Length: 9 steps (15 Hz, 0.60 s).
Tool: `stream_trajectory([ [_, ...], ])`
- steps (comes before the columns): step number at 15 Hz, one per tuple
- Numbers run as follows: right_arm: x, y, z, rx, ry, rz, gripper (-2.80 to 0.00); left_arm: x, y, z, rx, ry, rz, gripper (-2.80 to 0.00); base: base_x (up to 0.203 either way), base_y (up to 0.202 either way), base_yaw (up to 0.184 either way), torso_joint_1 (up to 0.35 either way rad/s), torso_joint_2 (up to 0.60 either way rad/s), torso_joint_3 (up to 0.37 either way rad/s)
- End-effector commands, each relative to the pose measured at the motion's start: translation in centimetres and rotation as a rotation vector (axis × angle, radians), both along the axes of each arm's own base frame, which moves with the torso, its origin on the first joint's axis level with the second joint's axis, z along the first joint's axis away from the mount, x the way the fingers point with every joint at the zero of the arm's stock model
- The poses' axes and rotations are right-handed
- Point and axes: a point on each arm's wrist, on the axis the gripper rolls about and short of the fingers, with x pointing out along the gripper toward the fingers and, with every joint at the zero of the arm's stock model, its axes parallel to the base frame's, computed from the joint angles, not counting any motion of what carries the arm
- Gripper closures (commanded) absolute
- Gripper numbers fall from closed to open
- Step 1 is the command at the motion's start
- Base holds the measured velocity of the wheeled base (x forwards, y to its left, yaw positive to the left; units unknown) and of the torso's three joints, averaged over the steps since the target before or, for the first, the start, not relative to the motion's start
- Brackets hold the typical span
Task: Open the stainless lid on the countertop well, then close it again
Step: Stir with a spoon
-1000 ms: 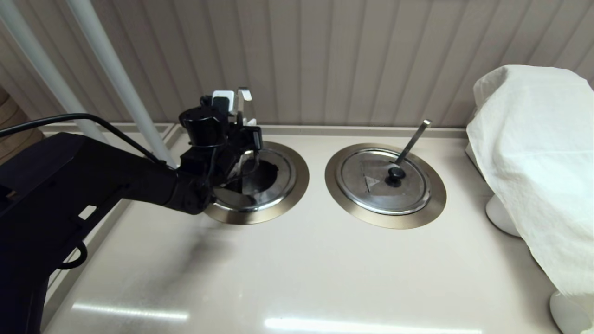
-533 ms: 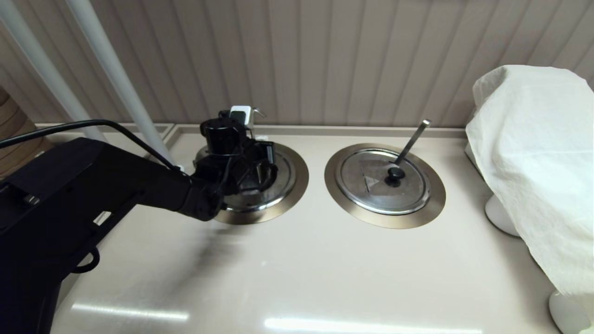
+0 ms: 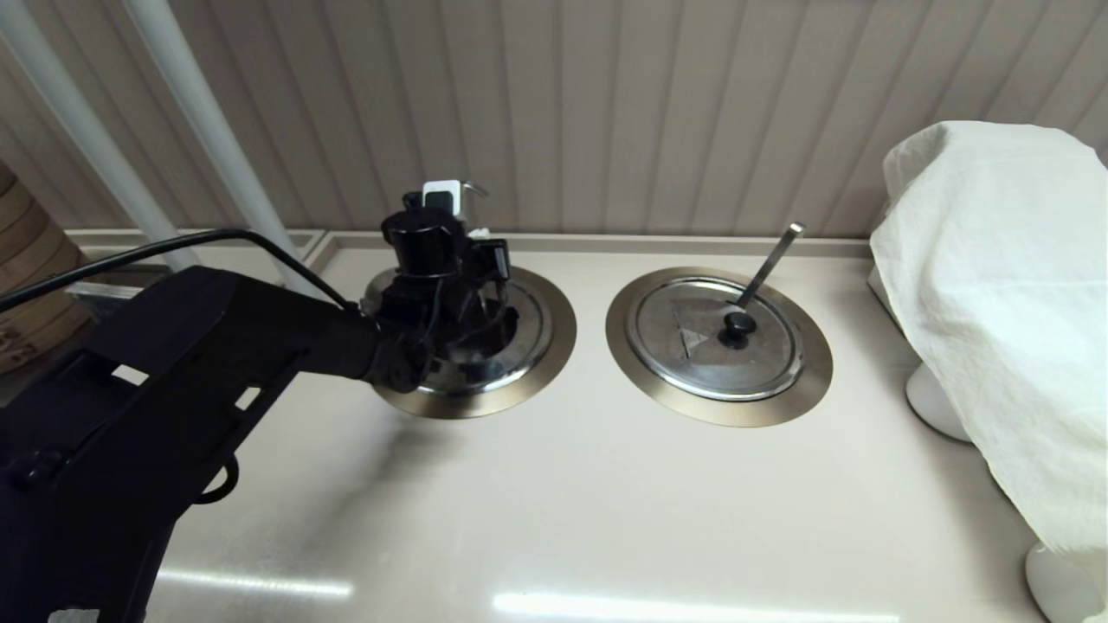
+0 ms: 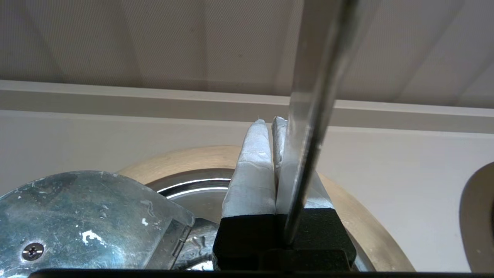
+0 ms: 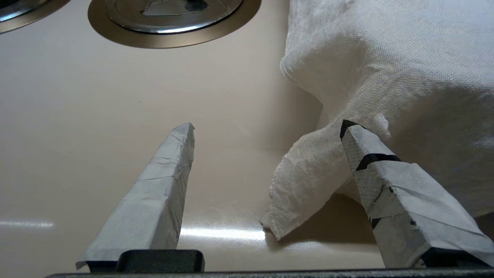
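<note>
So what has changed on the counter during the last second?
The left arm swung right, bringing the left gripper further over the stainless lid. The dark gap into the countertop well still shows, and the folding half is still raised. The twin lid, its ladle and the white cloth did not move.

Head view looks down and forward over the countertop (image 3: 554, 484). Left wrist view sits low and close over the countertop well (image 4: 193, 158), facing the back wall. Right wrist view faces the white cloth (image 5: 386, 69); twin well (image 5: 170, 27) shared with head view.
</note>
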Motion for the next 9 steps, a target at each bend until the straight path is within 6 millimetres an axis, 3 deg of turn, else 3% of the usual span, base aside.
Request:
stream_trajectory([
  [1, 0.0, 0.0, 0.0, 0.000, -0.001, 0.000, -2.80, 0.4, 0.9, -0.1, 0.001, -0.004, 0.023, 0.00, 0.000, 0.000, 0.000, 0.000, 0.00, 0.000],
  [5, 0.0, 0.0, 0.0, 0.000, -0.001, 0.001, -2.80, -0.3, 2.5, 0.6, 0.055, 0.006, 0.048, 0.00, 0.000, 0.000, 0.000, 0.000, 0.00, 0.000],
  [9, 0.0, 0.0, 0.0, 0.000, -0.001, 0.000, -2.80, -1.6, 2.7, 0.7, 0.098, 0.026, 0.025, 0.00, 0.000, 0.000, 0.000, 0.000, 0.00, 0.000],
])
